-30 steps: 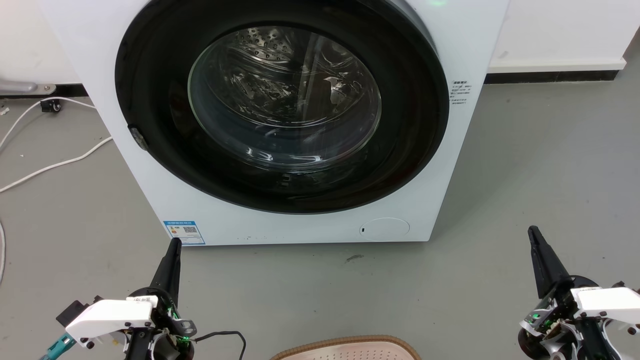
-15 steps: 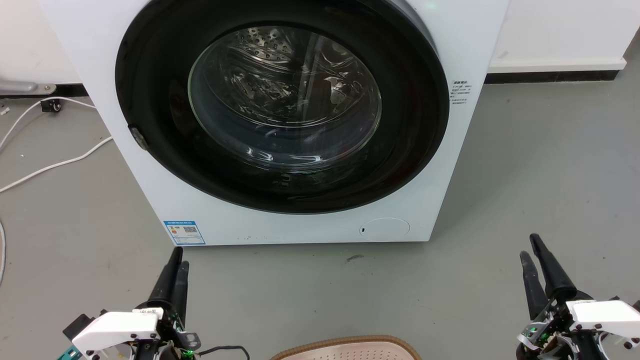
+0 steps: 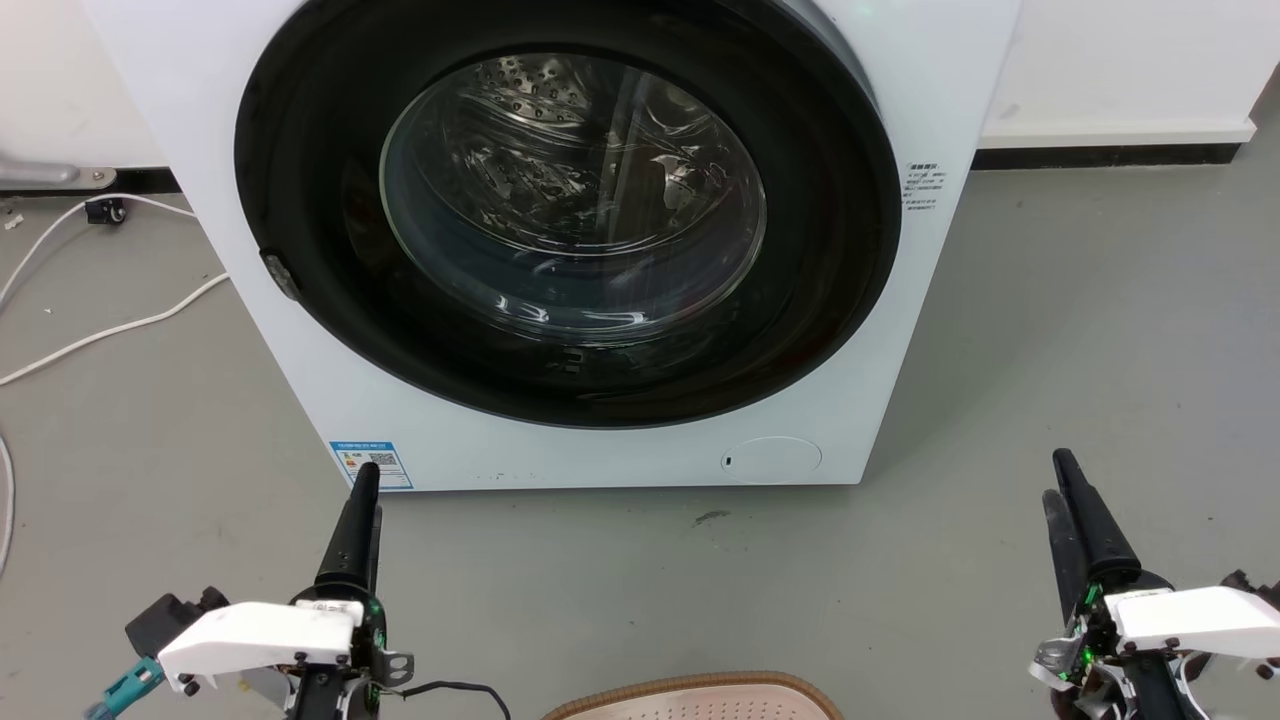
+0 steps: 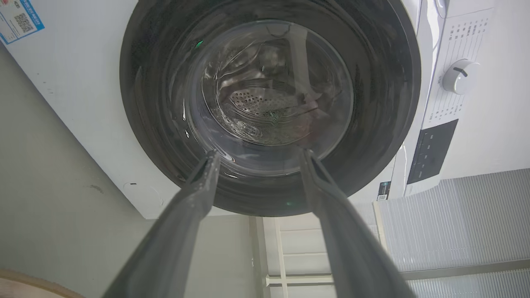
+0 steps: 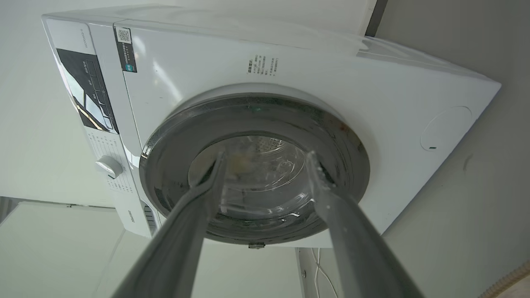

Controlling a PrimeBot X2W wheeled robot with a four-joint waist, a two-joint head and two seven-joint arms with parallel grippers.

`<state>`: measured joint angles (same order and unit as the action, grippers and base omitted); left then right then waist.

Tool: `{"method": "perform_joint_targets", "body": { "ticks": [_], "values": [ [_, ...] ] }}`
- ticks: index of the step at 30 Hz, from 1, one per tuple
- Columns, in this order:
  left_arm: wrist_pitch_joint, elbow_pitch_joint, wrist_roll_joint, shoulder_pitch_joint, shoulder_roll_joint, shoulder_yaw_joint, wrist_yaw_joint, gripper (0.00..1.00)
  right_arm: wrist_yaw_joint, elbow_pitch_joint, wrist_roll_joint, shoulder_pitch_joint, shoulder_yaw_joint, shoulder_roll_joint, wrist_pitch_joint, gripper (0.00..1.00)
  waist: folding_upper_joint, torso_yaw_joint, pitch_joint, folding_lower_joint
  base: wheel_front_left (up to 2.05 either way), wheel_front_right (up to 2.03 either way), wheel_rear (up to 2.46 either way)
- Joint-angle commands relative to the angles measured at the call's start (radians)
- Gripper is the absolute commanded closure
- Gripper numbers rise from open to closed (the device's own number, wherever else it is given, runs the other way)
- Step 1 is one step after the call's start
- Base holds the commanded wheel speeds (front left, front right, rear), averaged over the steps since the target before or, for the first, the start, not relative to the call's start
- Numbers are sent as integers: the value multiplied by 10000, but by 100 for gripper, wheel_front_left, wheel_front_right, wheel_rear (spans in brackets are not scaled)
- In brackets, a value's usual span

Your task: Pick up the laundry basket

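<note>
The laundry basket (image 3: 690,686) shows as a brown braided rim over perforated beige plastic at the bottom middle of the head view, on the floor between my two arms. A sliver of its rim sits at the lower left of the left wrist view (image 4: 25,285) and at the lower right of the right wrist view (image 5: 510,276). My left gripper (image 3: 367,480) stands left of the basket, fingers pointing at the washing machine, open and holding nothing (image 4: 260,152). My right gripper (image 3: 1055,476) stands to the right of the basket, also open and holding nothing (image 5: 265,153).
A white front-loading washing machine (image 3: 560,460) with a shut dark round glass door (image 3: 570,200) stands straight ahead. White cables (image 3: 110,325) lie on the grey floor at the left. A white wall with a dark skirting (image 3: 1100,155) runs behind at the right.
Both grippers have moved a little forward, toward the washing machine, since half a second ago. The whole picture has shifted slightly, so the camera has moved a bit.
</note>
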<state>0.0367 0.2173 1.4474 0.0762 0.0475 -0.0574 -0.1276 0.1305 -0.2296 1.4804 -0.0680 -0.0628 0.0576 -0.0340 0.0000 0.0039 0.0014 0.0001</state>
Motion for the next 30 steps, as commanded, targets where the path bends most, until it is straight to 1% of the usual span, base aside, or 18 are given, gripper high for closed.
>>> {"method": "perform_joint_targets", "body": {
  "ticks": [1, 7, 15, 16, 30],
  "values": [
    [-139, -327, -637, 267, 30, 97, -11, 0, 2, 321, -685, -161, 13, 90, 143, 0, 0, 5, -3, 0, 0, 0, 0],
    [-390, -612, -2059, 304, 30, 301, 2, 0, 2, 785, -2400, -93, -48, 28, 393, 0, 0, 21, -7, 0, 0, 0, 0],
    [-707, -951, -3933, 355, 30, 617, 169, 0, 2, 1121, -4399, 58, 111, -16, 706, 0, 0, 31, -6, 0, 0, 0, 0],
    [-707, -951, -3933, 355, 30, 617, 169, 0, 2, 1121, -4399, 58, 111, -16, 706, 0, 0, 31, -6, 0, 0, 0, 0],
    [-1194, -1086, -6552, 343, 55, 1044, 393, 0, 3, 1246, -7206, 171, 330, -41, 1123, 0, 0, 69, -33, 0, 0, 0, 0]
  ]
}}
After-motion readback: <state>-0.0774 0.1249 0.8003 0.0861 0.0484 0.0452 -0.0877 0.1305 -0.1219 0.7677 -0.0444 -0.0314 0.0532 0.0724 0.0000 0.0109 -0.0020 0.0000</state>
